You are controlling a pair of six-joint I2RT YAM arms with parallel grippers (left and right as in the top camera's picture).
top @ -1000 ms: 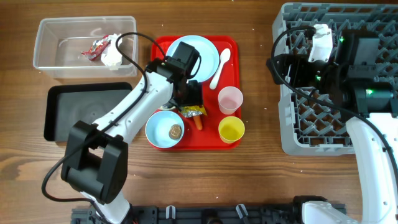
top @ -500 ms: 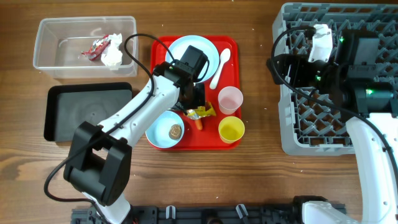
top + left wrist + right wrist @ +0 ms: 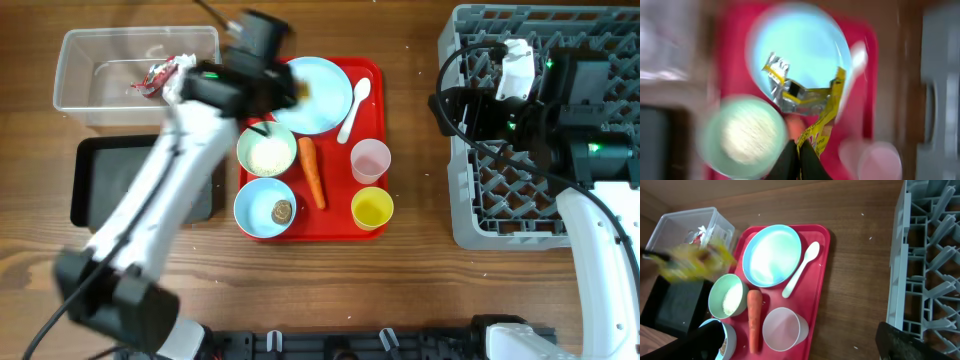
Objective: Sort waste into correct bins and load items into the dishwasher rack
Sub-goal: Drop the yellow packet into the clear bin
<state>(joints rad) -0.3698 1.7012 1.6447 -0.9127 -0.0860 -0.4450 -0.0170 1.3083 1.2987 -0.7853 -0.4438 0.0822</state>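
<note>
Bright and even, with soft, small shadows. Blurry all over the left wrist view, except the yellow wrapper point(image 3: 805, 97). Smeared at upper left overhead.

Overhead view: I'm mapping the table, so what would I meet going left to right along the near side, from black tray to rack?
Black tray → blue bowl → carrot → yellow cup → rack.

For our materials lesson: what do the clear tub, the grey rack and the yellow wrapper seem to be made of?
The clear tub looks like glossy plastic: the table shows through its walls. The grey rack is probably matt moulded plastic, one even grey grid of pegs. The yellow wrapper seems to be thin foil-lined film: crumpled, silvery and shiny inside.
</note>
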